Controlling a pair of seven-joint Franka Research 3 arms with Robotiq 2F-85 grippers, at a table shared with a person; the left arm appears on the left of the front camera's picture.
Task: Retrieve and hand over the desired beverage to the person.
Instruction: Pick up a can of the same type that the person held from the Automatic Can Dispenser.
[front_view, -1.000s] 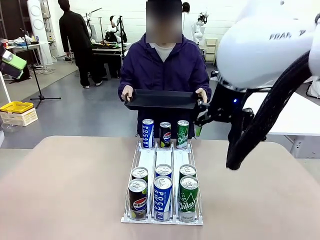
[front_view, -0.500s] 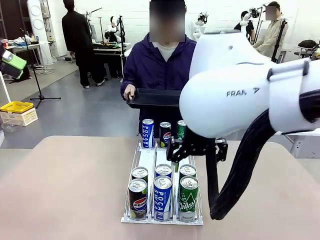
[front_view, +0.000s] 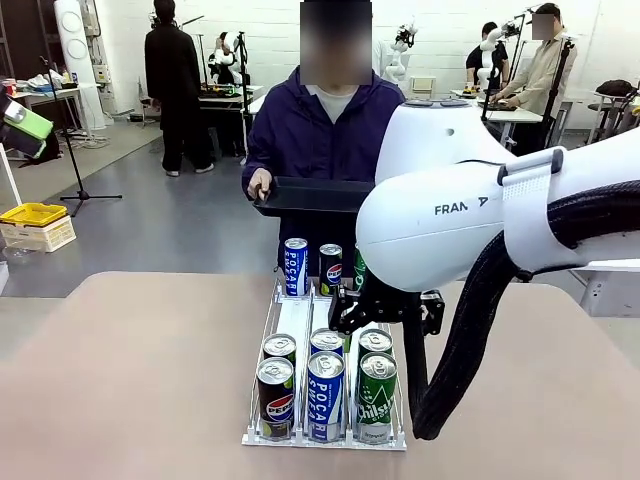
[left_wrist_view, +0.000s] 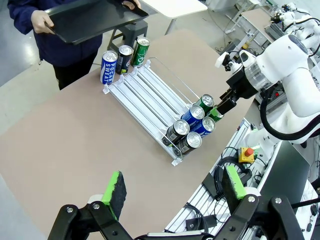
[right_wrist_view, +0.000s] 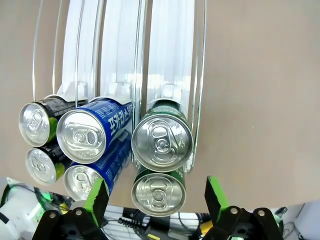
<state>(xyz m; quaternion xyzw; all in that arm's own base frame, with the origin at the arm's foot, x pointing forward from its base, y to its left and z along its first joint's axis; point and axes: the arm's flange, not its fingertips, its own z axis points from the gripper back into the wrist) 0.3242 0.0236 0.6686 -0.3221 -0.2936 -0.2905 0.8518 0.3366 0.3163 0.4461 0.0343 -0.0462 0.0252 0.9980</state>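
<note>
Nearest me, the left end effector (left_wrist_view: 174, 186) is hanging high over the near side of the desk (front_view: 130, 370), its green pads spread wide and gripping nothing. On the desk a three-lane wire rack (front_view: 296, 322) is sitting with six cans bunched at its near end, two to a lane. Pepsi cans (front_view: 275, 392) are filling the robot's left lane, blue Pocari Sweat cans (front_view: 325, 390) the middle one, and green cans (front_view: 377, 395) the right. The right end effector (right_wrist_view: 156, 194) is hovering just above that green pair, pointing down at their tops. Its jaws are standing fully apart and holding nothing, and it is not touching either can. At the rack's far end three more cans (front_view: 296, 266) are standing upright side by side: blue, dark and green, the green one partly hidden behind the right arm. Beyond the desk's far edge the person (front_view: 300, 140) is standing, facing the rack and holding a black tray (front_view: 310, 195) level in both hands.
</note>
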